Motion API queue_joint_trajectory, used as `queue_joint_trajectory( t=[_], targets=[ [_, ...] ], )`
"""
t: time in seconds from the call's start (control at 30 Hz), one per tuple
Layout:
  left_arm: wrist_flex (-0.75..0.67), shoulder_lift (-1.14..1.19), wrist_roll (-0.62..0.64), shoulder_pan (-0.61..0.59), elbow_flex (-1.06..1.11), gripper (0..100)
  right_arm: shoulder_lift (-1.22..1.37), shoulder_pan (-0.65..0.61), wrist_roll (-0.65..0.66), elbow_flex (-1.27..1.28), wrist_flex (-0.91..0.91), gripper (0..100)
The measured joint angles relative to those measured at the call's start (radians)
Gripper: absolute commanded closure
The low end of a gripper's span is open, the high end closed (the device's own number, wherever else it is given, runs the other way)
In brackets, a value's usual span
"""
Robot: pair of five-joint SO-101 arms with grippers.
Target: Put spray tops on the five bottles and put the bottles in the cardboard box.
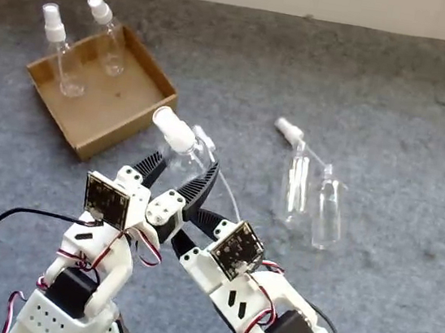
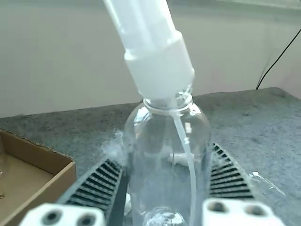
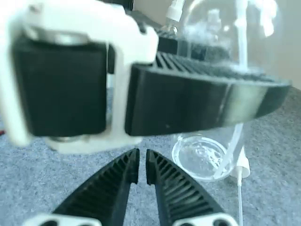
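Grey carpet (image 1: 396, 91) covers the table. Beside the cardboard box (image 1: 120, 132), the left gripper (image 1: 185, 166) clamps a bottle (image 2: 162, 150), its spray top (image 2: 155, 56) tilted. The right gripper (image 3: 142, 162) sits close behind, fingers together, with two bottles (image 1: 295, 188) lying nearby.

Left arm (image 1: 96, 252) and right arm (image 1: 266, 300): white plastic, black motors (image 1: 71, 288), red and black cables (image 1: 148, 249). Black ribbed fingers (image 1: 200, 187).
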Motion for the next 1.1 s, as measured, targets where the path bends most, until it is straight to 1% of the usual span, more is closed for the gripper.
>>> queue_joint_trajectory(
  t=[0.17,0.37,0.47,0.63,0.83,1.1],
  targets=[
    [0.009,0.0,0.0,0.0,-0.005,95,0.0,0.0,0.0,0.0,0.003,97.9],
    [0.12,0.0,0.0,0.0,-0.055,95,0.0,0.0,0.0,0.0,0.003,97.9],
    [0.144,0.0,0.0,0.0,-0.055,95,0.0,0.002,0.0,0.0,0.003,97.9],
    [0.203,0.0,-0.002,0.0,-0.095,95,0.0,0.058,0.0,0.002,0.003,97.9],
    [0.311,0.0,-0.005,-0.002,-0.175,95,-0.002,0.069,0.002,0.002,0.003,97.9],
    [0.377,-0.002,-0.005,-0.002,-0.226,95,-0.002,0.072,0.002,0.002,0.005,97.9]
  ],
)
